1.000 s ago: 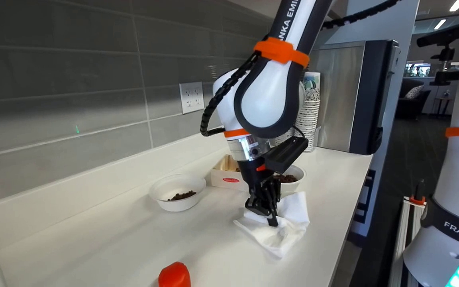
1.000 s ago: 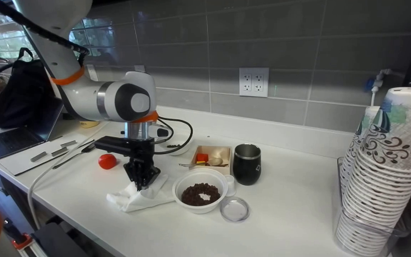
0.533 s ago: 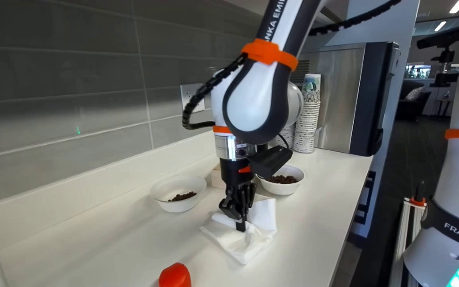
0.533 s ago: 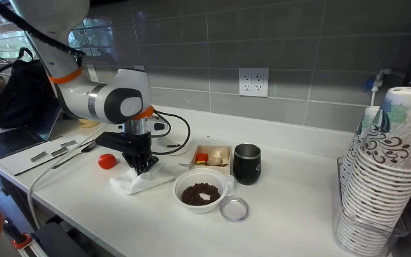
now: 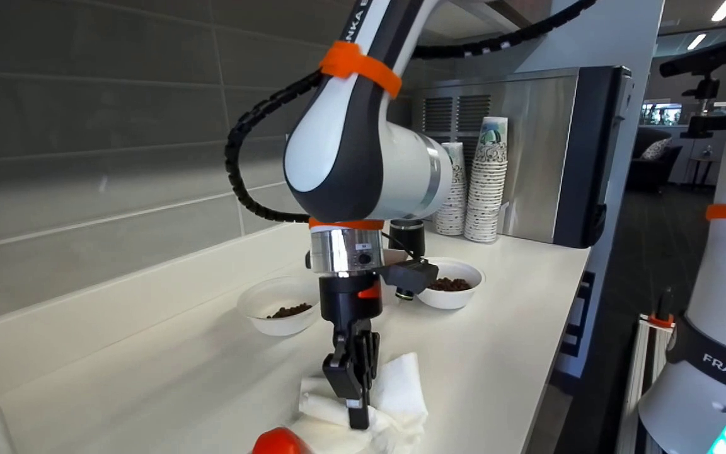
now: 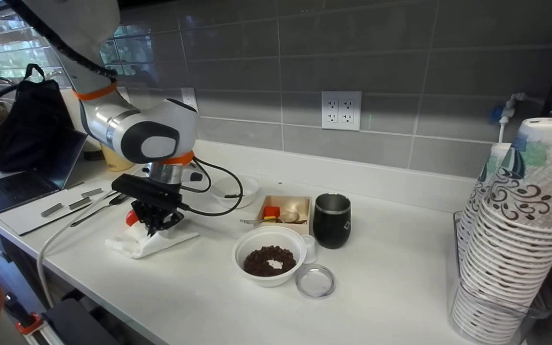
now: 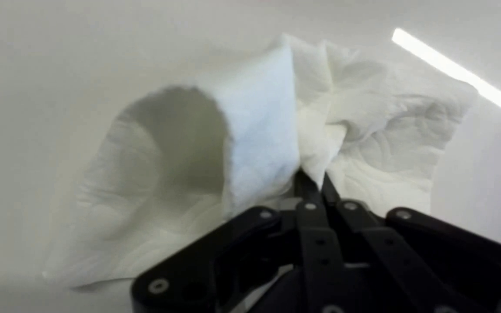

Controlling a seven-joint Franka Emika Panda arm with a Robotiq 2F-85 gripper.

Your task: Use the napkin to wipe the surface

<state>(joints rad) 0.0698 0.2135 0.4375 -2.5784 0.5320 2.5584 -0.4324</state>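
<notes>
The white crumpled napkin (image 5: pixel 399 388) lies on the off-white countertop (image 5: pixel 464 353), which also shows in an exterior view (image 6: pixel 381 292). My gripper (image 5: pixel 358 419) points down and is shut on the napkin's middle. In an exterior view the gripper (image 6: pixel 152 232) holds the napkin (image 6: pixel 149 245) against or just above the countertop; I cannot tell exact contact. In the wrist view the fingertips (image 7: pixel 318 184) pinch a fold of the napkin (image 7: pixel 261 143), and its sides spread out over the surface (image 7: pixel 28 87).
A red round object (image 5: pixel 278 442) is right beside the napkin, partly behind the gripper in an exterior view (image 6: pixel 131 218). White bowls with dark contents (image 6: pixel 269 281) (image 5: pixel 275 325), a wooden box (image 6: pixel 308 211), a black tumbler (image 6: pixel 332 225), a clear lid (image 6: pixel 315 282) and stacked cups (image 6: pixel 511 249) stand around.
My gripper has dragged the napkin along the countertop, away from the bowl and box and toward the red object. The grip stays shut. The bowls and other objects have not moved.
</notes>
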